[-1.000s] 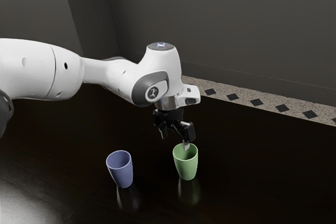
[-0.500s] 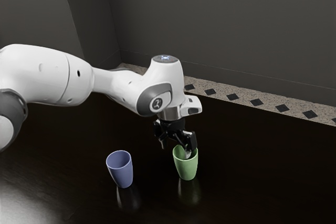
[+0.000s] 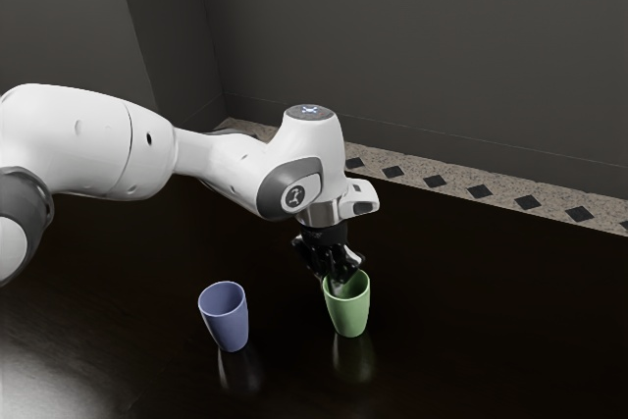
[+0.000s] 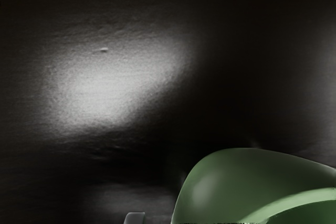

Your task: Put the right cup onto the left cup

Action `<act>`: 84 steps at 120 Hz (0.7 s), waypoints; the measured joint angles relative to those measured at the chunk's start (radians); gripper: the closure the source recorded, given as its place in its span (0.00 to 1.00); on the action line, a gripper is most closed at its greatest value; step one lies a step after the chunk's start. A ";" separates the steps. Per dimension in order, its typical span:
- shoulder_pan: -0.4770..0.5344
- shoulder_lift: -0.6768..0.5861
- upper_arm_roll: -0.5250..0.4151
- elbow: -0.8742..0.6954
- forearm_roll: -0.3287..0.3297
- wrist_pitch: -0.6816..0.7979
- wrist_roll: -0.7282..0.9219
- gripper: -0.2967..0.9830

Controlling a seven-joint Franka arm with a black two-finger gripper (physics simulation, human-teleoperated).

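Note:
The green cup (image 3: 350,315) stands upright on the table, toward the exterior view's right. My gripper (image 3: 339,284) is low over its rim, its fingers drawn together on the cup's near-left wall, which they appear to pinch; the tips are partly hidden by the rim. In the wrist view the green cup (image 4: 231,182) bulges up large at the lower edge, with a small grey piece of a finger (image 4: 135,218) beside it, outside the cup. The blue cup (image 3: 226,321) stands upright and apart, toward the exterior view's left.
Both cups share a dark, glossy table (image 3: 491,311) with bright reflections. Behind it run a speckled floor strip with black diamonds (image 3: 479,191) and a grey wall (image 3: 422,46).
My hand came down to the green cup with the fingers spread, one entering the cup; the fingers have since closed together at its rim. Neither cup has visibly moved.

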 joint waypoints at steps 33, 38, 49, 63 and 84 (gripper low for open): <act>-0.003 -0.007 0.000 0.001 0.003 0.001 -0.011 0.83; -0.004 -0.022 0.001 0.001 0.007 -0.001 -0.013 0.83; -0.006 -0.055 0.004 -0.001 0.015 -0.009 -0.016 0.84; -0.001 -0.103 0.011 -0.005 0.021 -0.029 -0.019 0.84; 0.020 -0.188 0.047 -0.008 0.031 -0.094 -0.023 0.84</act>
